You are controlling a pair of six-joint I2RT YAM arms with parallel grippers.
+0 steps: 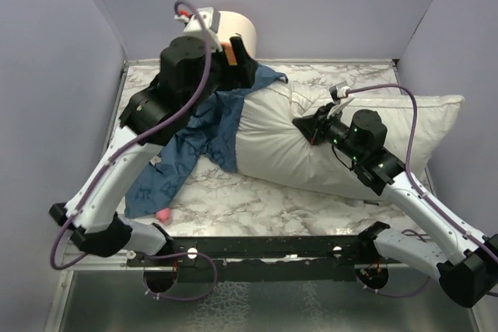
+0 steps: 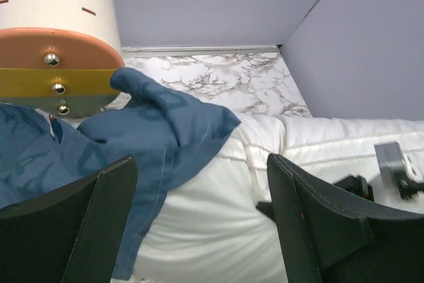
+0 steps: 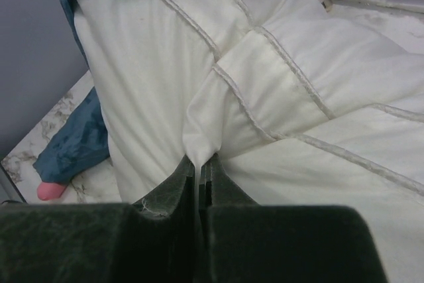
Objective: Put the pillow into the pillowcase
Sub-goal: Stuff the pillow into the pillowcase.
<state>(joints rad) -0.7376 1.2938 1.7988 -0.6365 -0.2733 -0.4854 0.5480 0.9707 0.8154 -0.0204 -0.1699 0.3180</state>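
The white pillow (image 1: 272, 149) lies across the marble table from the middle to the right wall. Its left end is tucked under the blue pillowcase (image 1: 208, 131), which drapes down to the left. My left gripper (image 2: 202, 220) hovers open above that end. Its fingers (image 2: 311, 217) stand wide apart, with the pillowcase edge (image 2: 165, 130) and the bare pillow (image 2: 212, 230) below them and nothing gripped. In the top view the left gripper (image 1: 241, 64) is at the back by the pillowcase's upper corner. My right gripper (image 3: 201, 164) is shut on a pinched fold of the pillow (image 3: 265, 84) near its middle (image 1: 302, 124).
A cream-and-orange cylinder (image 1: 237, 29) stands at the back wall, just behind the left gripper, and looms at the upper left of the left wrist view (image 2: 56, 31). A small pink thing (image 1: 163, 214) peeks out from under the pillowcase's lower end. Purple walls close in on three sides.
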